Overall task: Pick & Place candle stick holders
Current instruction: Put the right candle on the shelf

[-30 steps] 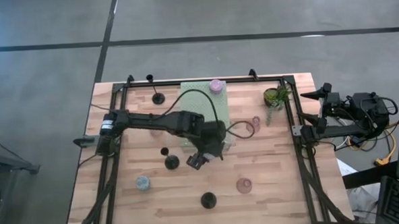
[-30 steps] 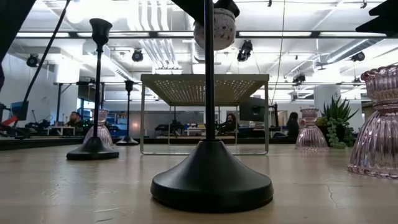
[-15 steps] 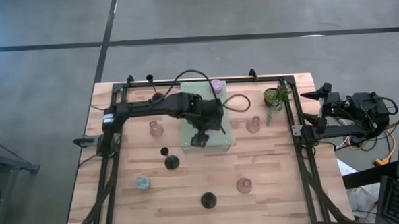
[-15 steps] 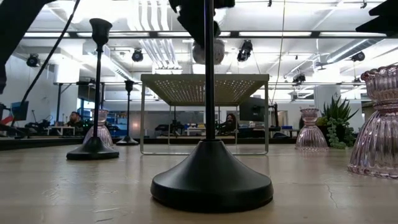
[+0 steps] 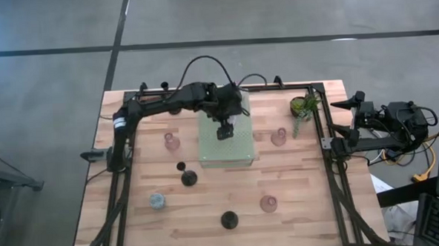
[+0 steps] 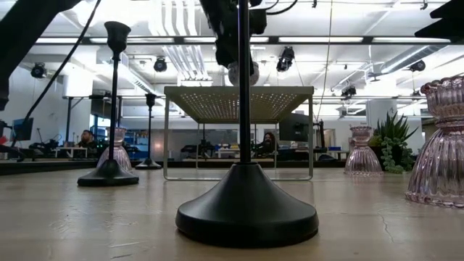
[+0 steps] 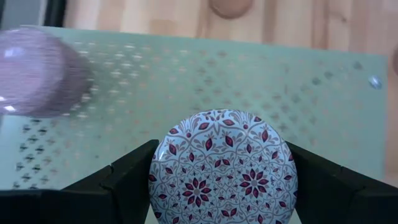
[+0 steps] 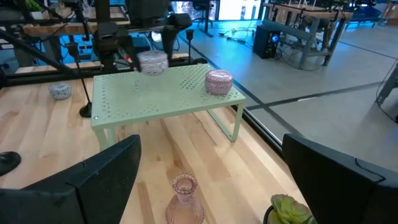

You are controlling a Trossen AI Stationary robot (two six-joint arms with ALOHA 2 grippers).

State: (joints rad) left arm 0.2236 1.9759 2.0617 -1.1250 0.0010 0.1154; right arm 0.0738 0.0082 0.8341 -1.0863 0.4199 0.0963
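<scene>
My left gripper (image 5: 223,130) hovers over the pale green perforated mat (image 5: 239,153), shut on a round holder with a white top patterned in dark red flowers (image 7: 222,165). In the low view that holder (image 6: 250,72) hangs just above the raised mat, partly behind a black stem. A lilac round holder (image 8: 218,82) stands on the mat near its far edge. Black thin-stemmed holders (image 5: 188,178), pink glass ones (image 5: 279,137) and a blue round one (image 5: 157,201) stand on the table. At the table's right edge my right gripper (image 5: 344,122) waits, open. My left gripper pinches the patterned holder by its round side wall (image 7: 155,171), one finger (image 7: 124,186) on each opposite side. The fingers slant down from above. The holder sits level with its patterned top up, lifted clear above the green mat.
A small green potted plant (image 5: 304,104) stands at the far right. A black holder (image 5: 229,220) and a pink one (image 5: 268,203) stand near the front edge. A black frame (image 5: 326,140) borders the table. Bare mat surface lies around the held holder.
My left gripper has carried the patterned holder from the middle of the table toward the far edge, out over the green mat, rolling its wrist on the way. The holder has stayed lifted and level.
</scene>
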